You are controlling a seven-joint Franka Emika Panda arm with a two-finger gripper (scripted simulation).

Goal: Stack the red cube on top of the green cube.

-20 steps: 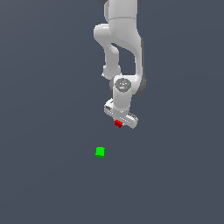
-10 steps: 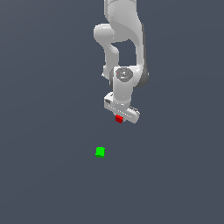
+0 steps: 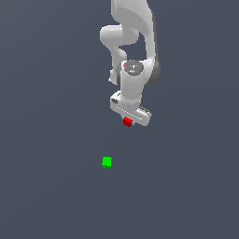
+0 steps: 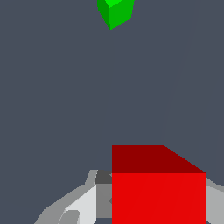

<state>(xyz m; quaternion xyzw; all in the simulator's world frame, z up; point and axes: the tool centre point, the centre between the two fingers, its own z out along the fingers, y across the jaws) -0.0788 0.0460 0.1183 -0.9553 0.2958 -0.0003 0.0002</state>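
Red cube (image 3: 127, 122) held between the fingers of the gripper (image 3: 129, 120), tucked just under the white hand, apparently lifted off the grey floor (image 3: 46, 186). Closed on opposite flat faces; in the wrist view cube (image 4: 157, 188) fills the gap, fingers (image 4: 81, 205) flanking it. Probably rigid and light, smooth-sided, so liable to slip if squeezed off-centre; best gripped square across two parallel faces, as now. Green cube (image 3: 107, 162) alone on the floor, apart from the red one, toward the exterior view's left and nearer the bottom edge; nothing on top yet. No containers visible anywhere.
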